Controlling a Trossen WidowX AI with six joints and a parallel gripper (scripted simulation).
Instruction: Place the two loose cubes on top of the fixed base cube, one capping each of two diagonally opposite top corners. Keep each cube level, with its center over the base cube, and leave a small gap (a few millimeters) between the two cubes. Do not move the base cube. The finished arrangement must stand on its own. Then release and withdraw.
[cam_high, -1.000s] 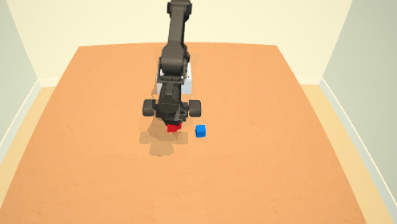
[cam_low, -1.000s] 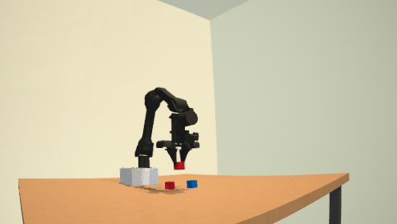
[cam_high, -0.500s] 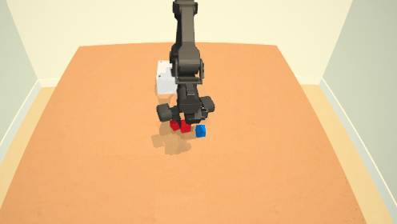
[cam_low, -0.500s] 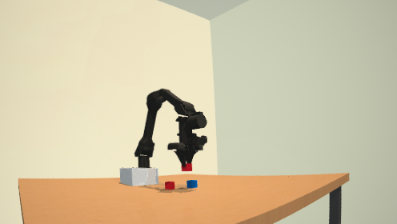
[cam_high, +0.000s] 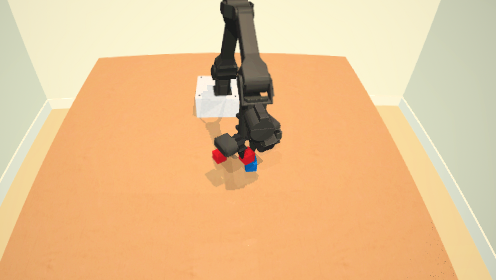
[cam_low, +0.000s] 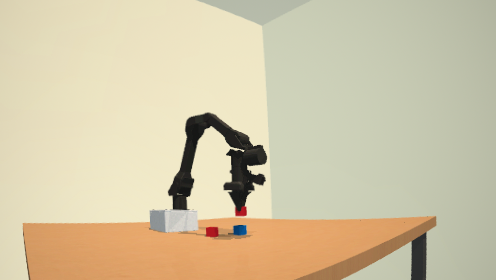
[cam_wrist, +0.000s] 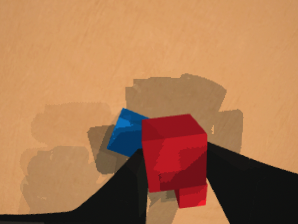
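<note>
My gripper (cam_low: 241, 209) (cam_wrist: 172, 151) is shut on a red cube (cam_high: 247, 156) (cam_low: 241, 212) (cam_wrist: 175, 162) and holds it in the air, well above the table. The blue base cube (cam_high: 251, 166) (cam_low: 240, 230) (cam_wrist: 123, 137) sits on the table below the held cube, which partly hides it in the top view and the wrist view. The other red cube (cam_high: 219, 156) (cam_low: 212, 231) (cam_wrist: 192, 196) lies on the table to the left of the blue cube in the top and exterior views, apart from it. In the wrist view it is mostly hidden behind the held cube.
The arm's white base block (cam_high: 217, 106) (cam_low: 173, 221) stands at the back of the wooden table (cam_high: 150, 225) (cam_low: 125, 250). Shadows of the arm and gripper fall around the cubes. Walls stand beyond the table's back and sides.
</note>
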